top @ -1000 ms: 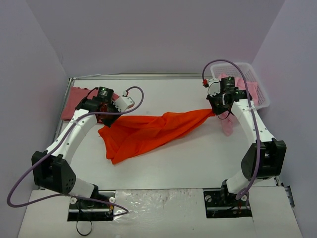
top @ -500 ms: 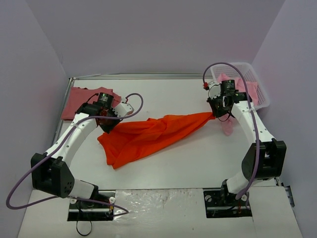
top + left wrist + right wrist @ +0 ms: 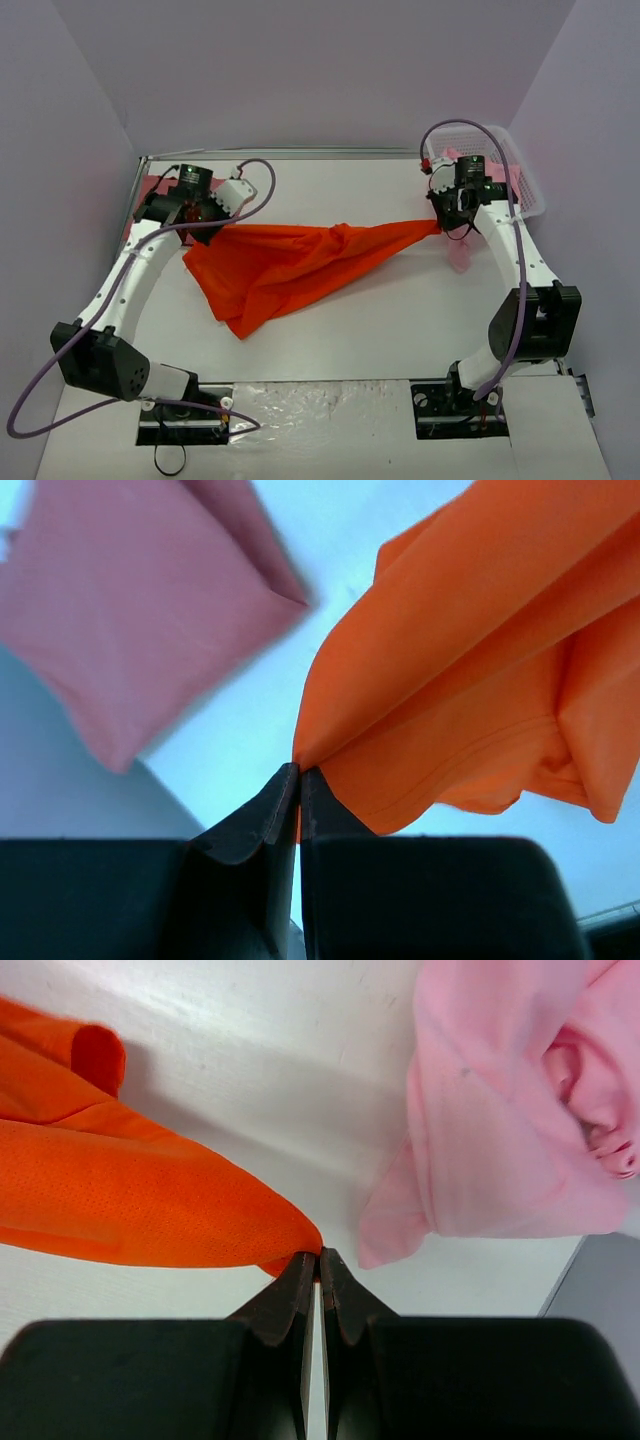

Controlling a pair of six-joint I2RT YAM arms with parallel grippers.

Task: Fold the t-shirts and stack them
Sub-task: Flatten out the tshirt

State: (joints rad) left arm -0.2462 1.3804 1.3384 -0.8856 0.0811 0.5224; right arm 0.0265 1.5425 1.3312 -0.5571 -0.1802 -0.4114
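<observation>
The bright orange-red t-shirt is stretched between both arms above the table, sagging toward the near left. My left gripper is shut on its left end, seen close up in the left wrist view with orange cloth pinched between the jaws. My right gripper is shut on the right end, the orange cloth trailing left. A dusty rose-red t-shirt lies flat at the far left. A light pink t-shirt hangs from the basket.
A white lattice basket with pink cloth in it stands at the far right corner. The table's back rim and grey walls close the space. The arm bases sit at the near edge.
The left gripper has moved up and to the left with its end of the orange-red shirt, and the right gripper shifted slightly right. The shirt is pulled out wider.
</observation>
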